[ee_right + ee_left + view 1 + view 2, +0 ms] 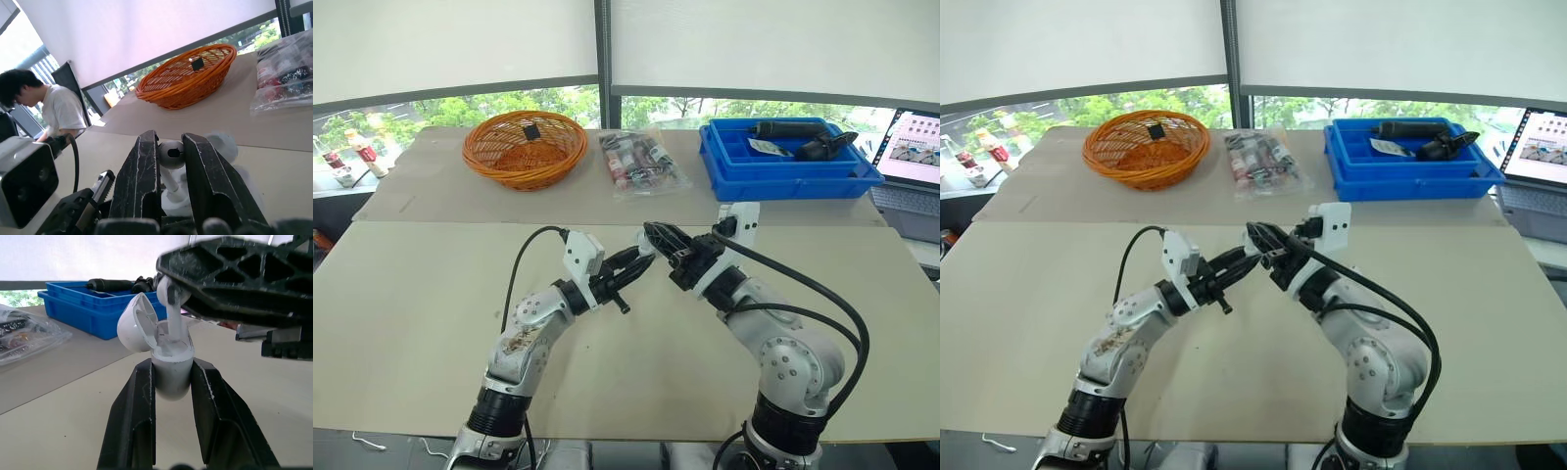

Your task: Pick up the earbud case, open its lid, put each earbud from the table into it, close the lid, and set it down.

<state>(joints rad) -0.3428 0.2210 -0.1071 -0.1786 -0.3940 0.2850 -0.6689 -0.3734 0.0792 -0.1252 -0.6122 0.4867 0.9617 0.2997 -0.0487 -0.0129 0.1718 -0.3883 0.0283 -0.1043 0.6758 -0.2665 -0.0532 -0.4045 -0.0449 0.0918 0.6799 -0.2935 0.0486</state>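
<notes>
**Bud going into the case, held off the table**

Closest to the lens: the left gripper [172,368] is clamped on the case [170,377]. One finger sits on each flank of the lower shell. The mouth faces up, just past the tips. This low grip looks deliberate, since it leaves the rim and hinge free.

The lid [138,323] is swung fully back, off to one side of the mouth and clear of the other arm's fingers. That leaves the way in open.

The right gripper [170,141] comes in over the case from above. It is clenched on the round head of an earbud [172,320], with the head pinched between its tips. The stem hangs below the tips and points down into the case mouth, so the stem can lead the way in.

The stem end seems just inside its socket, and the head is not yet seated. I cannot tell whether the second socket is filled, because the lid and stem hide it.

Both jaws meet above the table [411,313], with the case well off the surface.

My read is that this is the insertion step. Closing the lid and setting the case down are still to come.

The next move calls for a straight push along the socket, then a release.

Risks:
- The stem could catch the rim.
- The case could twist in its pinch.
- A finger could knock the lid shut.

Well beyond the jaws are a basket [524,147] and a blue tray [788,162], neither involved.
</notes>
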